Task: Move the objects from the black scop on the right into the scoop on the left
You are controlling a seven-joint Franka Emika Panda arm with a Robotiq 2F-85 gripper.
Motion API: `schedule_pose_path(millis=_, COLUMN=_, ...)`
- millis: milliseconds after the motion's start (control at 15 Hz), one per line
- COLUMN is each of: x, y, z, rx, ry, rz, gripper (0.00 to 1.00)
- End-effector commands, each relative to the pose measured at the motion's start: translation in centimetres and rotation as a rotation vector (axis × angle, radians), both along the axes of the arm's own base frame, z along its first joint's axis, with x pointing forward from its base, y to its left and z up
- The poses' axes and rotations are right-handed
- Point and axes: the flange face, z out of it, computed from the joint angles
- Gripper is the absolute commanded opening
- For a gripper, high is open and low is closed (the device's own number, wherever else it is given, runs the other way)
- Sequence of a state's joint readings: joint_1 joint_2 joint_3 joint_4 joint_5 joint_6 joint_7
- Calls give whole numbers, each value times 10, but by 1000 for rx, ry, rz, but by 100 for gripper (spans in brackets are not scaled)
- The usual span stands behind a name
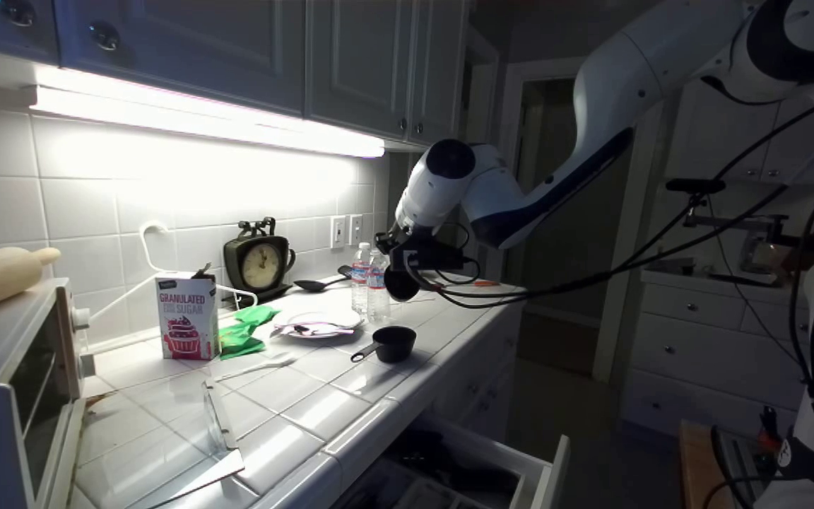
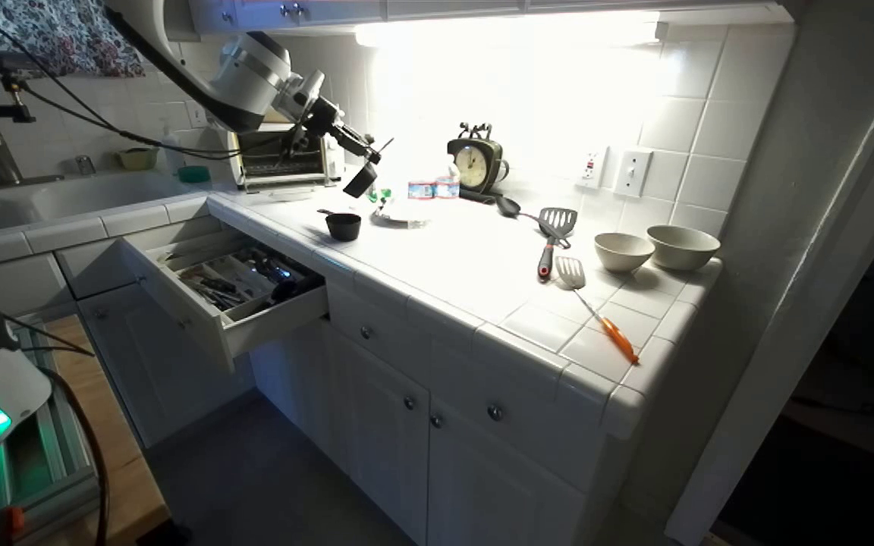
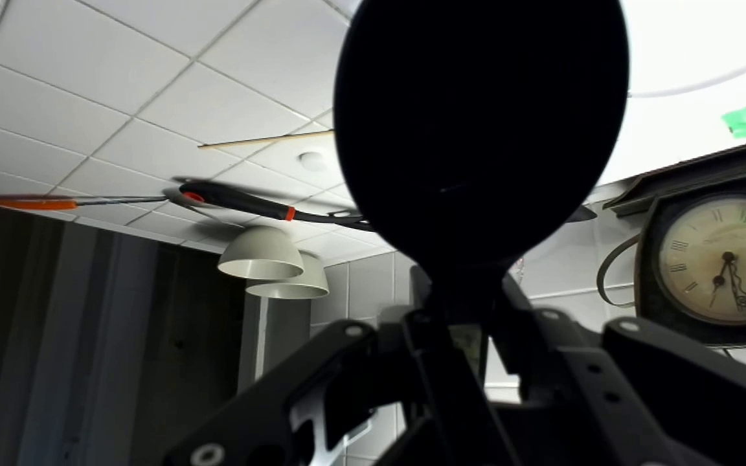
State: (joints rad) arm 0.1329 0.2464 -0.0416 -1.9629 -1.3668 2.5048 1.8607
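My gripper point(image 3: 463, 294) is shut on the handle of a black scoop point(image 3: 480, 123), which fills the upper middle of the wrist view. In both exterior views this held scoop point(image 1: 402, 285) point(image 2: 361, 180) hangs tilted below the gripper point(image 1: 394, 247) point(image 2: 371, 157), above the counter. A second black scoop point(image 1: 394, 345) stands upright on the white tiled counter. It also shows in an exterior view point(image 2: 344, 227), lower than the held scoop and a little toward the counter's front edge. The inside of both scoops is too dark to show any contents.
Two water bottles point(image 1: 377, 286), a white plate point(image 1: 315, 324), a sugar box point(image 1: 188, 316) and a clock point(image 1: 263, 260) stand behind the scoops. Spatulas point(image 2: 557, 221) and two bowls point(image 2: 623, 251) lie farther along the counter. A drawer point(image 2: 228, 292) is open below the front edge.
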Motion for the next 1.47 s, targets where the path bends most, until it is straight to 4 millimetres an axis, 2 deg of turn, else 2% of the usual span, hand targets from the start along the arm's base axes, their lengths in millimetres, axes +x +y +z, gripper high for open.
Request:
schedule_pose_path(millis=0, x=-10, y=-1, z=5, rx=-16, ry=-34, rz=-7, gripper=6)
schedule_pose_path(millis=1400, x=-17, y=8, z=13, rx=-56, ry=-115, rz=8, gripper=6)
